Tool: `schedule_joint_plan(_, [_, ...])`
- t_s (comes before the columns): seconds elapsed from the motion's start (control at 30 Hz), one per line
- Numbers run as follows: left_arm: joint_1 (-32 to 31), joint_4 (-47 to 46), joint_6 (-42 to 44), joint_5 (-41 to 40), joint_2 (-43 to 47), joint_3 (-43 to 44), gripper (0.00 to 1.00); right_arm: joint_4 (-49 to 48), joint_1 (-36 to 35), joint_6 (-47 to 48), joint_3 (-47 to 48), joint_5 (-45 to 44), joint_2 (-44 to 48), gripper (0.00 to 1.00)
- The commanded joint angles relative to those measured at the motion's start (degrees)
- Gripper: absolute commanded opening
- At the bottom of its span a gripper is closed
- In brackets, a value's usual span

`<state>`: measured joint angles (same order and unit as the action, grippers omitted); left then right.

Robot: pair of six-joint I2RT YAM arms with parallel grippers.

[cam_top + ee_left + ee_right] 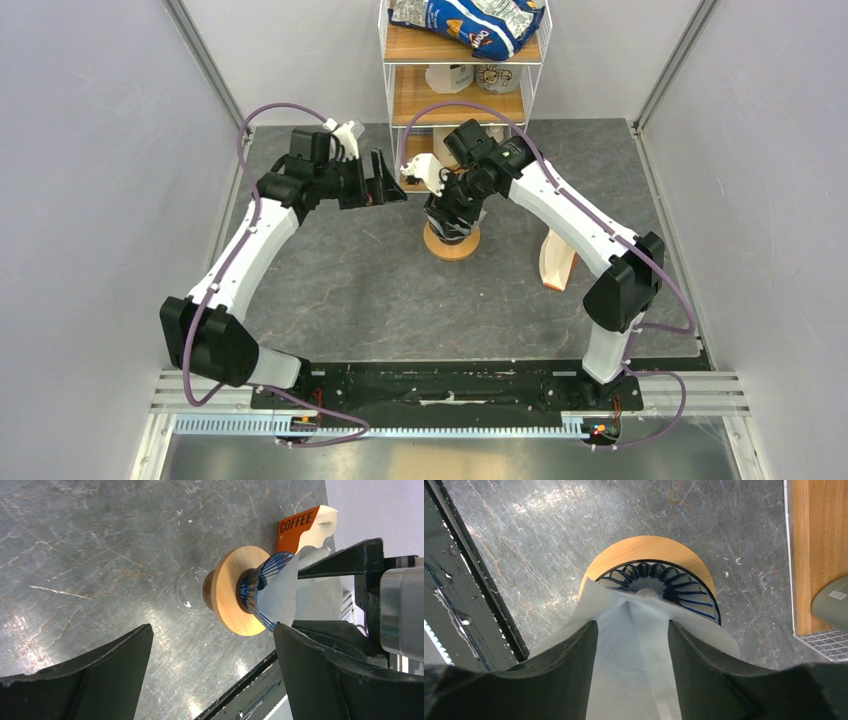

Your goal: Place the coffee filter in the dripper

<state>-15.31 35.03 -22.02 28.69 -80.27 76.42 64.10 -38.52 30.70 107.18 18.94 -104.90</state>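
The dark blue ribbed dripper (659, 580) sits on a flat wooden ring (644, 547) over a clear glass beaker (192, 587). The white paper coffee filter (631, 645) lies with its tip down in the dripper's near side, and its upper part sticks out over the rim. My right gripper (631, 622) hangs right above it, jaws apart, with the paper in the wide gap between them and not pinched. From the side, the left wrist view shows the filter (280, 597) in the dripper (252, 587). My left gripper (212, 630) is open and empty, left of the dripper.
An upright filter pack marked COFFEE (300, 527) stands on the table right of the dripper (557, 260). A wooden shelf unit (460, 95) stands at the back with a blue snack bag (470, 25) on top. The black base rail (469, 595) runs along the near edge.
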Motion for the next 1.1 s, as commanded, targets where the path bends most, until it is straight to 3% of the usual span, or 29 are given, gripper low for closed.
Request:
schedule_joint_plan(0.0, [-2.04,-2.71,-0.01,0.94,-1.58,-0.05,0.98,-1.32,-0.41,0.31,-1.28,-0.93,2.82,0.65])
schedule_joint_plan(0.3, [-2.55,-3.71,-1.01,-0.07,-2.99,0.24,0.98,-2.81,-0.39,0.20,-2.21,-2.58,1.81,0.78])
schedule_joint_plan(0.67, [-2.57,-3.74,-1.24,-0.38,-2.35,-0.05,0.99,-3.10,-0.41,0.30,-2.41,-2.52,2.42,0.82])
schedule_joint_plan(0.77, [-2.53,-3.74,-1.19,-0.47,-2.28,-0.05,0.99,-3.10,-0.41,0.32,-2.47,-2.64,2.55,0.88])
schedule_joint_plan(1.07, [-2.51,-3.65,-0.92,-0.53,-1.88,-0.13,0.99,-2.80,-0.41,0.06,-1.65,-2.68,2.95,0.89])
